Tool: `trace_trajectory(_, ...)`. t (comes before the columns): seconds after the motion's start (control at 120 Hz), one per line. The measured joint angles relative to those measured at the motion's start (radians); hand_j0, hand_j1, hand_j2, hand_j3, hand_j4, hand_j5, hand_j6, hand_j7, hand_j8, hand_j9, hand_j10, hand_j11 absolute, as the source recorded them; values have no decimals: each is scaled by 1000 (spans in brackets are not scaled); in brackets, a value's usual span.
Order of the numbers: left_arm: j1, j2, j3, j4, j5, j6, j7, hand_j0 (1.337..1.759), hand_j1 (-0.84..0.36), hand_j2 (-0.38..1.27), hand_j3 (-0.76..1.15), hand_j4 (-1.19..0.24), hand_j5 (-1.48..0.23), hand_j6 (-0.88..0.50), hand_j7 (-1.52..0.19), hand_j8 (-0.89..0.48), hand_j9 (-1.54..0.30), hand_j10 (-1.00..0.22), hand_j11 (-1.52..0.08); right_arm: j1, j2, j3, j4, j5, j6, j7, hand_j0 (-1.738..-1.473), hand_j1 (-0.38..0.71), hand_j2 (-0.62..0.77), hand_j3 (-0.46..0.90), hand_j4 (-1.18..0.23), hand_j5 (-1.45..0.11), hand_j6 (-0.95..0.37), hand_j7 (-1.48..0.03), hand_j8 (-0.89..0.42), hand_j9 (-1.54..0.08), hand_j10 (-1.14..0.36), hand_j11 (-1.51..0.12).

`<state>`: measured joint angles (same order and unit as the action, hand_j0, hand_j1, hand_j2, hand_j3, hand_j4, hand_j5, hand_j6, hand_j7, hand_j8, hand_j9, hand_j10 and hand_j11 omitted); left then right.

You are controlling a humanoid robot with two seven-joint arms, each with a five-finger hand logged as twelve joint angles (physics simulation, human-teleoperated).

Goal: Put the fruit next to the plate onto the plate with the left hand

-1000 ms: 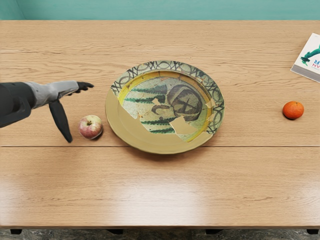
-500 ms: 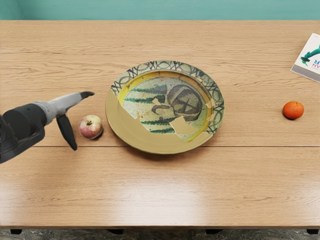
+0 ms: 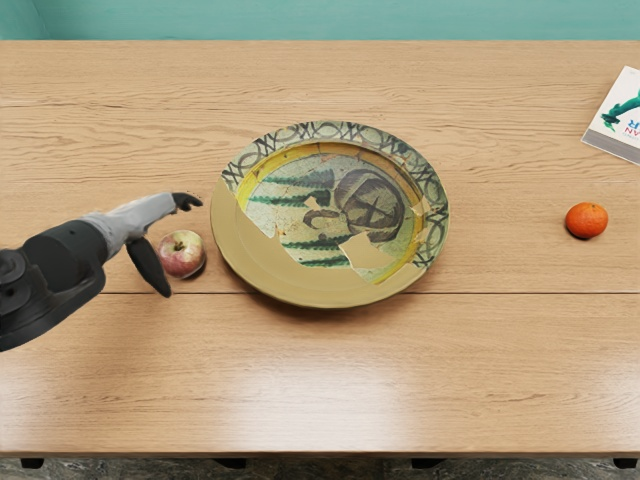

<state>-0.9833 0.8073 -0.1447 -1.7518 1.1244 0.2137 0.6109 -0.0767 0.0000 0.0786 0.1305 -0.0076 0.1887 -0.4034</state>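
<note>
A small red-and-yellow apple (image 3: 182, 253) lies on the table just left of a large patterned plate (image 3: 330, 212). My left hand (image 3: 165, 235) comes in from the left edge and brackets the apple. Its dark fingers reach over the apple's far side while the thumb hangs down at the apple's near left. The fingers are spread and hold nothing. Whether they touch the apple is unclear. The right arm is out of view.
An orange (image 3: 586, 220) lies far to the right of the plate. A book (image 3: 620, 115) sits at the table's right edge. The wooden table (image 3: 320, 370) stretches wide in front of the plate.
My left hand has moved right and lower, closing in on the apple. The thumb now hangs right beside it. The apple and plate have not moved.
</note>
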Motion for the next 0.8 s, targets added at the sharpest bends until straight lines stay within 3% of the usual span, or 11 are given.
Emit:
trace_trajectory(0.292,46,-2,1,3,100,100,0,1658,66,52,0,-243,-311,-245,-311,-245,-310,-243,-310,0,0,0,0,0,0,0,-1658,-349,0,0,0,0,0,0,0,0,0,0)
trace_trajectory(0.8,83,-62,5,45,125,128,0,1658,45,56,0,-261,-334,-262,-334,-262,-333,-260,-333,0,0,0,-1,0,0,0,-1658,-349,0,0,0,0,0,0,0,0,0,0)
